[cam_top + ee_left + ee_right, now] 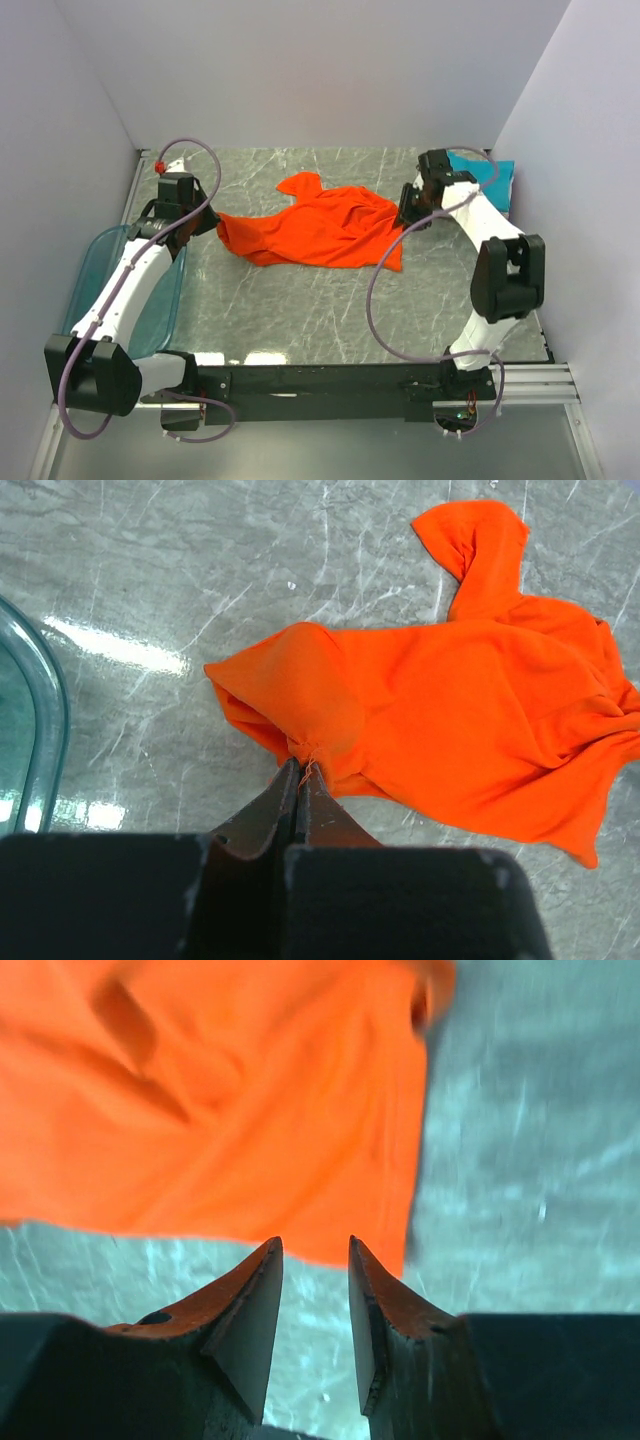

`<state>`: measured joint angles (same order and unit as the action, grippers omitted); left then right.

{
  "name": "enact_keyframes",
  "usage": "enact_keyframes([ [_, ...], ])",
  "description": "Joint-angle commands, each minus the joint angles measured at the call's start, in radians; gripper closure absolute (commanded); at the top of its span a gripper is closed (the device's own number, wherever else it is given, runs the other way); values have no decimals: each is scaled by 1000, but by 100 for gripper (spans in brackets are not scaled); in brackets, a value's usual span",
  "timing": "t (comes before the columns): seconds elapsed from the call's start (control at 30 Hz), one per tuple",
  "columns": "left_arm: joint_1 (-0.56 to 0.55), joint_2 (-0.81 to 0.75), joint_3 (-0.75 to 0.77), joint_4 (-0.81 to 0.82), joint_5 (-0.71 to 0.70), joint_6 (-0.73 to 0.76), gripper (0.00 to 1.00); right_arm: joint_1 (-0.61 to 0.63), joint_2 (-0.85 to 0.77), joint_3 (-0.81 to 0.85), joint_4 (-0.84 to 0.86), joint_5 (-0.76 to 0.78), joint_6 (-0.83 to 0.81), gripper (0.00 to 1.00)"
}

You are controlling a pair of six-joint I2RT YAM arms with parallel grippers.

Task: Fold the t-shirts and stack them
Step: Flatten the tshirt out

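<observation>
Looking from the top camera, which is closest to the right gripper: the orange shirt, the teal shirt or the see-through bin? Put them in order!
From the right gripper, in the top view:
1. Orange t-shirt: right beside it, in the middle.
2. Teal shirt: a little behind it, in the back right corner.
3. Blue-green bin: far across, on the left side.

We're looking at the grey-green marble-patterned surface (300,310), glossy, with pale veins and a streak of glare near its front edge. Crumpled across its middle lies the bright orange-red cloth t-shirt (320,230), one short sleeve poking toward the back. Far right of the t-shirt, in the back corner, sits a folded teal cloth shirt (492,175). Left of the t-shirt, a translucent blue-green plastic bin (165,300) stands at the edge.
</observation>
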<state>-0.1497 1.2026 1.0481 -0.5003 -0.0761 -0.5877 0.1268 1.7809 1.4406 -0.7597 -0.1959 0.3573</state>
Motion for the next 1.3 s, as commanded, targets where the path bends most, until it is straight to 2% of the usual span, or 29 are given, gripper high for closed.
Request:
enact_keyframes([
  [0.0,4,14,12,39,2,3,100,7,-66,-117,11,-25,-6,60],
  [0.1,4,25,20,40,10,5,100,7,-86,-225,39,-45,2,62],
  [0.3,4,38,36,36,10,14,100,5,-78,-305,92,-63,16,64],
  [0.63,4,23,27,28,-1,11,100,5,11,-310,112,-30,2,64],
  [1.17,2,-3,0,23,-11,8,100,30,-26,-384,100,16,2,61],
  [1.27,4,-6,-2,20,-13,11,100,36,-11,-384,105,0,2,68],
])
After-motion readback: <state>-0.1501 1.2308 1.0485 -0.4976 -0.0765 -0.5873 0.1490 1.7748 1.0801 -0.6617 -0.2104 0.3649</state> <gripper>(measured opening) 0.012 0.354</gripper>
